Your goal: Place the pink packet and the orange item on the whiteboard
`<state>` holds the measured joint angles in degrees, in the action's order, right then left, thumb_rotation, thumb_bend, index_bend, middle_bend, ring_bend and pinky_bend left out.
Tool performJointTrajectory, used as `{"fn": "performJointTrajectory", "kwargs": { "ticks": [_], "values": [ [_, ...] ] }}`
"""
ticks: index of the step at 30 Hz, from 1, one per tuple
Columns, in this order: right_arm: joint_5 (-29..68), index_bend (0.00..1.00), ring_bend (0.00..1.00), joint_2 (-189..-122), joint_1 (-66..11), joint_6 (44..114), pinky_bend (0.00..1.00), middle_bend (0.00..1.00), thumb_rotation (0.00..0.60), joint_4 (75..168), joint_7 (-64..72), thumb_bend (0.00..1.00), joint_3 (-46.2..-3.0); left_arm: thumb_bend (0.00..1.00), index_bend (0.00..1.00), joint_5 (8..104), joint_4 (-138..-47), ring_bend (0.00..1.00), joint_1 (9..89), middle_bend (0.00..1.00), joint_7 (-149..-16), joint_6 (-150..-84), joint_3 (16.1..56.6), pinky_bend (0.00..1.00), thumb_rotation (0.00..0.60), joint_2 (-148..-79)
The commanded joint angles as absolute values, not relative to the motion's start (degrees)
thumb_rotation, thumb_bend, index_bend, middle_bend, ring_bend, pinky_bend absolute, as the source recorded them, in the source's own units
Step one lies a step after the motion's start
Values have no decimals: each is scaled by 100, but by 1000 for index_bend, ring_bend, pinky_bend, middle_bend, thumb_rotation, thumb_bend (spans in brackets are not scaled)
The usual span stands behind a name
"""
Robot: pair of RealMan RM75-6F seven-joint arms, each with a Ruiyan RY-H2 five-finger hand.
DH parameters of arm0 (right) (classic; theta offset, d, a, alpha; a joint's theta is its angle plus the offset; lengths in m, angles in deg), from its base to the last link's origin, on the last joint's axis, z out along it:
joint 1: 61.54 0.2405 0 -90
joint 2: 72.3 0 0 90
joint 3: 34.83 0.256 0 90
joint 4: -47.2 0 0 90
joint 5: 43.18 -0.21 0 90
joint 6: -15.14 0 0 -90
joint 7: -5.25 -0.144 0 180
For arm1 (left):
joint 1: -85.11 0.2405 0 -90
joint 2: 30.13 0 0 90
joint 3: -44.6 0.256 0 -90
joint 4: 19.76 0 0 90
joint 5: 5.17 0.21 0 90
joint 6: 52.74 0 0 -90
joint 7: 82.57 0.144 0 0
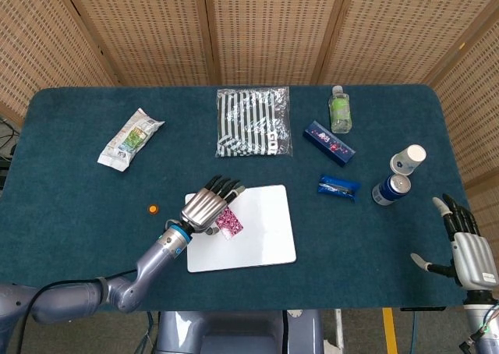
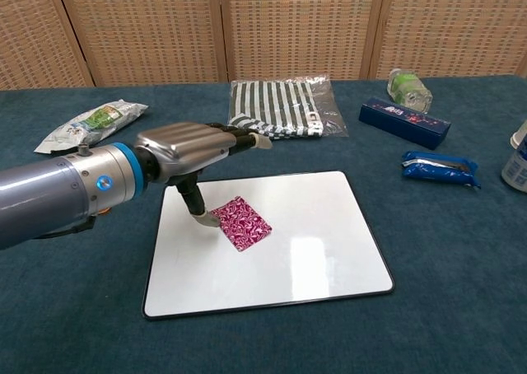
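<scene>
The pink patterned packet (image 1: 231, 222) (image 2: 242, 224) lies on the left part of the whiteboard (image 1: 261, 241) (image 2: 321, 234). My left hand (image 1: 208, 206) (image 2: 194, 146) hovers over it with fingers stretched out and apart. Only the thumb reaches down, touching the packet's left edge. The small orange item (image 1: 153, 209) sits on the blue cloth left of the board; the chest view has my arm in front of it. My right hand (image 1: 466, 247) rests with fingers spread at the table's front right corner, holding nothing.
A striped bag (image 1: 253, 122) lies behind the board and a white-green snack pack (image 1: 129, 139) at the far left. To the right are a green bottle (image 1: 340, 110), a dark blue box (image 1: 328, 143), a blue packet (image 1: 338, 186) and cups (image 1: 398, 175).
</scene>
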<state>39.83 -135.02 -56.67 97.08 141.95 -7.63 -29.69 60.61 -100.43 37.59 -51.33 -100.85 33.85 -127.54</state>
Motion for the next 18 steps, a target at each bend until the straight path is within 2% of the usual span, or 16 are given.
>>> {"fn": "performJointTrajectory", "kwargs": {
  "ticks": [1, 5, 10, 14, 18],
  "values": [
    [3987, 0, 0, -13503, -5667, 9710, 0, 0, 600, 14195, -762, 55, -2970, 122, 0, 6247, -10359, 0, 3945, 0, -5254, -10360, 3530, 0, 600, -12370],
    [3999, 0, 0, -13503, -5667, 9711, 0, 0, 600, 14198, -743, 53, -2977, 139, 26, 6345, -10512, 0, 4210, 0, -5477, -10589, 3709, 0, 600, -11903],
    [4014, 0, 0, -13509, -5668, 9719, 0, 0, 600, 14205, -718, 53, -2984, 215, 206, 6401, -10294, 0, 4473, 0, -6028, -10591, 3917, 0, 600, -11533],
    [4013, 0, 0, -13513, -5670, 9728, 0, 0, 600, 14216, -695, 53, -2983, 260, 308, 6615, -9879, 0, 4659, 0, -6660, -10524, 4138, 0, 600, -11462],
    [4008, 0, 0, -13515, -5670, 9725, 0, 0, 600, 14219, -683, 53, -2984, 261, 341, 6845, -9426, 0, 4761, 0, -7178, -10545, 4240, 0, 600, -11572]
  ]
}}
